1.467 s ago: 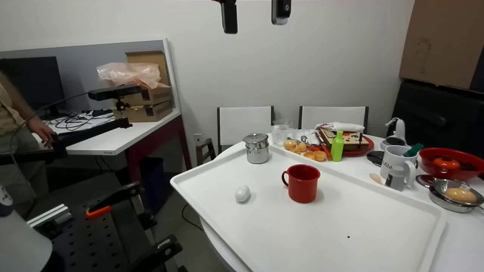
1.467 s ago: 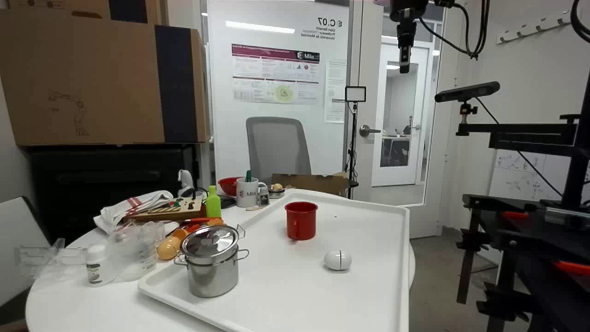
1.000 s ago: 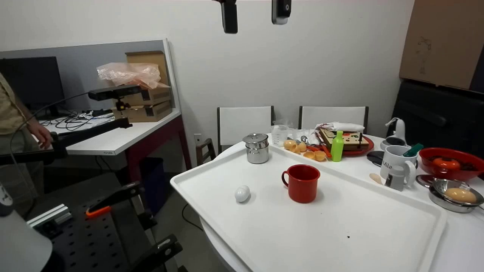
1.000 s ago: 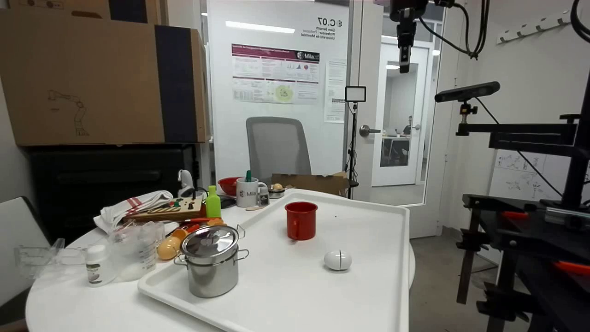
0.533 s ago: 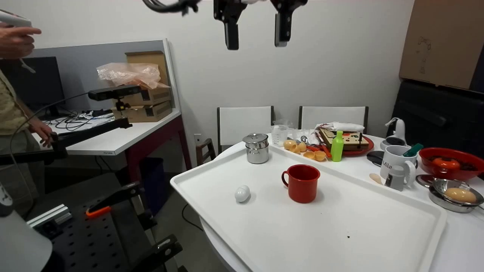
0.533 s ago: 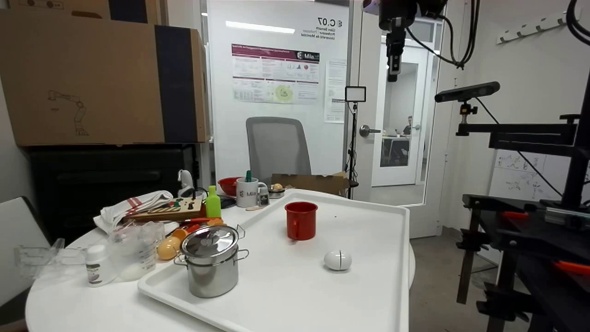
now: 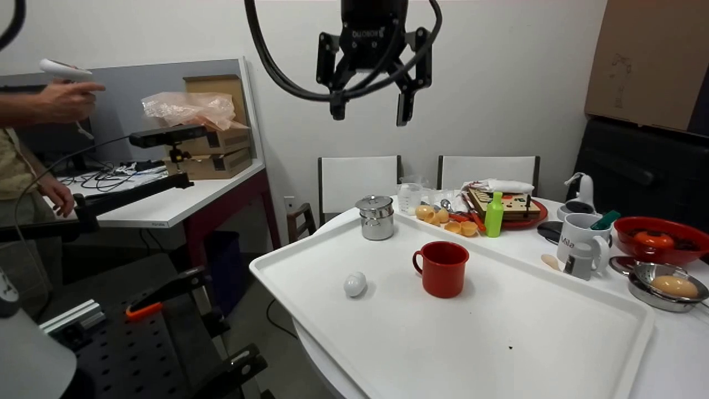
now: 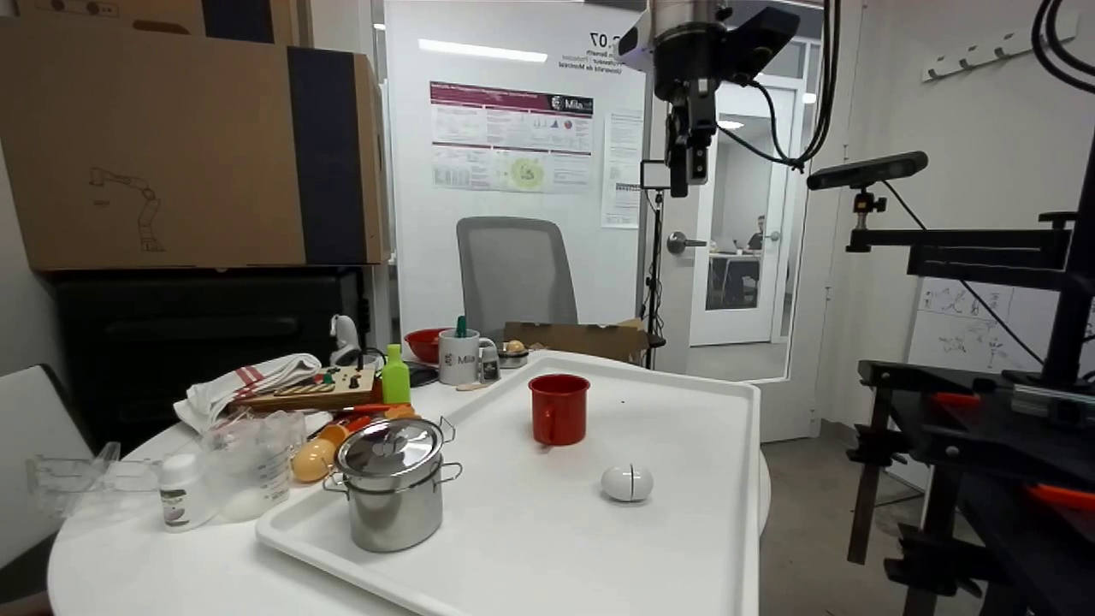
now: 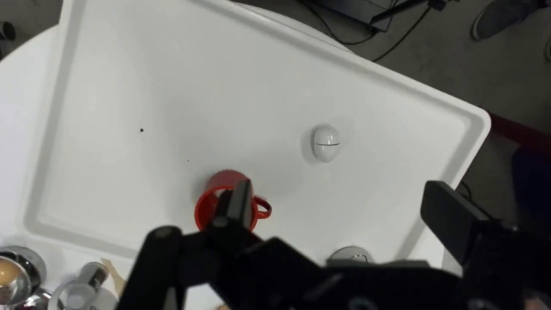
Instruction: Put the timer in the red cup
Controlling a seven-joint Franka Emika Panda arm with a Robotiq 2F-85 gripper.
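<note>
Here, nearest in the wrist view, the fingers [image 9: 450,219] stand wide apart, one partly hiding the red cup [image 9: 208,204] both exterior views show unobstructed, and beyond it the white timer [image 9: 326,144] lies on the tray [image 9: 129,64].

timer [image 8: 627,483] on tray [image 8: 547,556] | red cup [image 8: 560,415] upright, near timer | lidded metal pot [image 8: 395,513] | hand [image 8: 689,181] high above

- Robot arm [image 8: 682,11], its pale end showing, reaching down from the top edge in an exterior view.
- Black wrist [image 8: 684,56] just below it, close to upright.
- Black gripper [image 7: 370,115] hanging in mid-air, pointing down.
- Its two fingers [image 9: 450,219] spread wide; in the wrist view they rise from below, one on each side.
</note>
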